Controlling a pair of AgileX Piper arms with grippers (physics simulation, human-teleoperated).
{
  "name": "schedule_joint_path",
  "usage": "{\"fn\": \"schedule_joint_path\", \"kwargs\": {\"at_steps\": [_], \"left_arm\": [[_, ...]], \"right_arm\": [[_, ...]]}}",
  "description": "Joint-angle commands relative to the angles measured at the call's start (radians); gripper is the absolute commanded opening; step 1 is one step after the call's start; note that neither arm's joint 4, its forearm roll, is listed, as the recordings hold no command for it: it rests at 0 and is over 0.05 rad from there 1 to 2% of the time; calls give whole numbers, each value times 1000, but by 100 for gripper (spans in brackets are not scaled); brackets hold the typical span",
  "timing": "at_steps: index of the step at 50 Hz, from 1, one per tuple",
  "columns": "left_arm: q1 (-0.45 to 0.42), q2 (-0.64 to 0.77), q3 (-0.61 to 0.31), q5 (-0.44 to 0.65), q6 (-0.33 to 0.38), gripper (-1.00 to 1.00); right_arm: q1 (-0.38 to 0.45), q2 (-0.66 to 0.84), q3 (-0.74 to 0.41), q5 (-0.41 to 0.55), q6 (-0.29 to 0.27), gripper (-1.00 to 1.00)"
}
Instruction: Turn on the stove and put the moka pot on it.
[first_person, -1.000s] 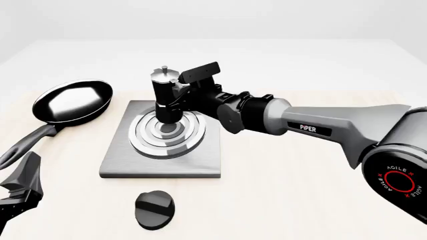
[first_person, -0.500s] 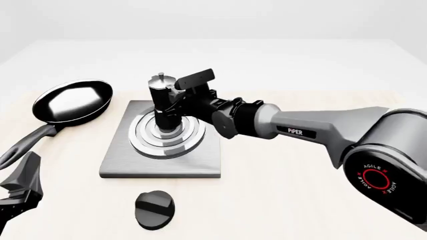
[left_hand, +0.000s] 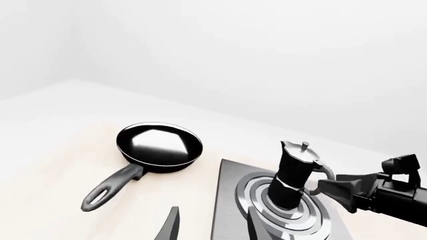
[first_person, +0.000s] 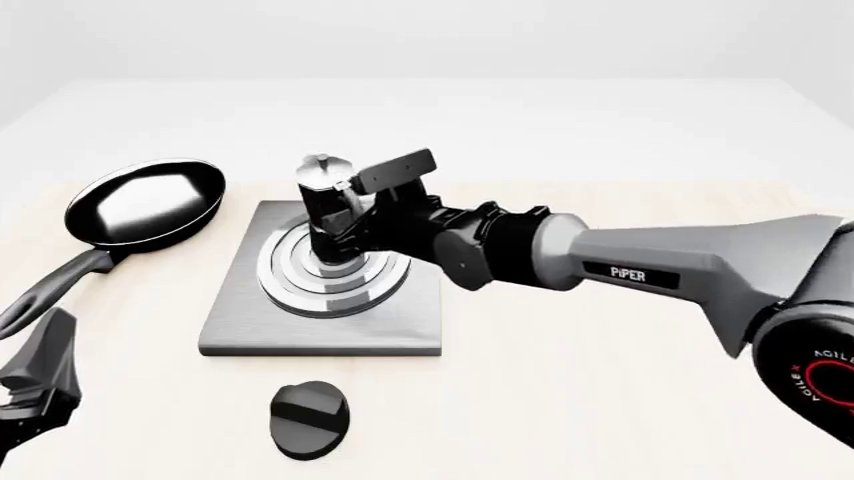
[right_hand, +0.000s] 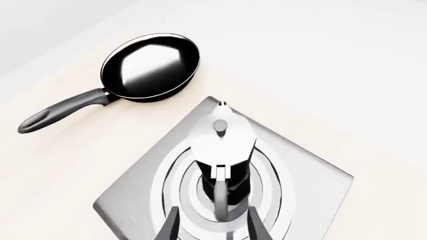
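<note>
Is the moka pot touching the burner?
Touching. In the left wrist view the pot stands upright with its base on the burner rings, no gap visible.

Simulated kitchen tabletop: stove (first_person: 320, 320), frying pan (first_person: 144, 203)

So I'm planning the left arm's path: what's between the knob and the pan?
In the front view, only the stove slab's near-left corner between knob and pan; otherwise bare table.
</note>
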Motion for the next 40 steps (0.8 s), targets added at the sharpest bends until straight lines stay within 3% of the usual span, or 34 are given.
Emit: {"fn": "schedule_joint_path", "kwargs": {"at_steps": [1,7,11,18,29,33,35,40], "left_arm": [[-1,-74,1,54,1,100],[-1,-110,1,83,1,100],[-3,-156,0,119,-4,100],[-8,-212,0,156,-2,100],[-1,-215,-3,146,4,100],[1,-215,-1,138,12,100],[4,-215,-1,135,14,100],[9,-215,-1,140,10,100]], "right_arm": [[38,-199,138,96,16,100],[68,-350,236,144,32,100],[119,-430,303,184,5,100],[143,-579,406,220,36,100],[127,-798,506,305,41,100],[113,-883,534,347,34,100],[104,-913,544,371,-1,100],[113,-1011,586,422,11,100]]}}
